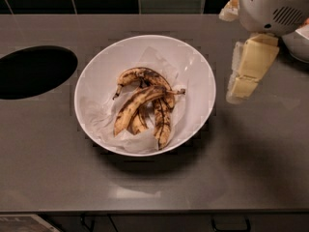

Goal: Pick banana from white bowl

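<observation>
The claw (237, 92) is hovering over the counter (48, 178) just right of the white bowl (96, 81), probably lining up; it is spread wide open. The banana (140, 104) is lying topmost in the bowl, exposed for grasping.

**Cropped and overlapped regions around the bowl**
The gripper (243, 83) hangs over the surface (251, 168) just right of the white bowl (205, 81). Its wrist housing (270, 6) is cropped by the top and right edges. The banana (137, 105) covers parts of the shorter bananas (163, 122) beneath it. The dark round opening (34, 71) is cut by the left edge.
</observation>
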Available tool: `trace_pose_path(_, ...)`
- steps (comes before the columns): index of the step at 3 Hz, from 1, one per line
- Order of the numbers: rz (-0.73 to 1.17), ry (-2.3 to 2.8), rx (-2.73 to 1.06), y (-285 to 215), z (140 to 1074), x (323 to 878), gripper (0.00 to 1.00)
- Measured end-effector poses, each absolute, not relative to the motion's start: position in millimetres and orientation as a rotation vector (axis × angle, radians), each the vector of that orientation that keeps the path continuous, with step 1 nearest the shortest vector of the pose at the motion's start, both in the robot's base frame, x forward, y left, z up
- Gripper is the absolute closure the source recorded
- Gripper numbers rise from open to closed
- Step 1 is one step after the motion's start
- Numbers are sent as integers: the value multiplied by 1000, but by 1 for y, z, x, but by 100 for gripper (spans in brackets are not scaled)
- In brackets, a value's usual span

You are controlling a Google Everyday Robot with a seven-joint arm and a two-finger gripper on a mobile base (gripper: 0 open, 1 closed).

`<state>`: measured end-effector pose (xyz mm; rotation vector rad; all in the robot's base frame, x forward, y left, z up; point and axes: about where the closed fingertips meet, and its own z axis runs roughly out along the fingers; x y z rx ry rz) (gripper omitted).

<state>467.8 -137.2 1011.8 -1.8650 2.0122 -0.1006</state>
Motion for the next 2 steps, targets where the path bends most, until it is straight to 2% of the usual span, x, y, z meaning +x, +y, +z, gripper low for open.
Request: trace_pose_path(2,-32,1870,-1976,-79,1004,476,0)
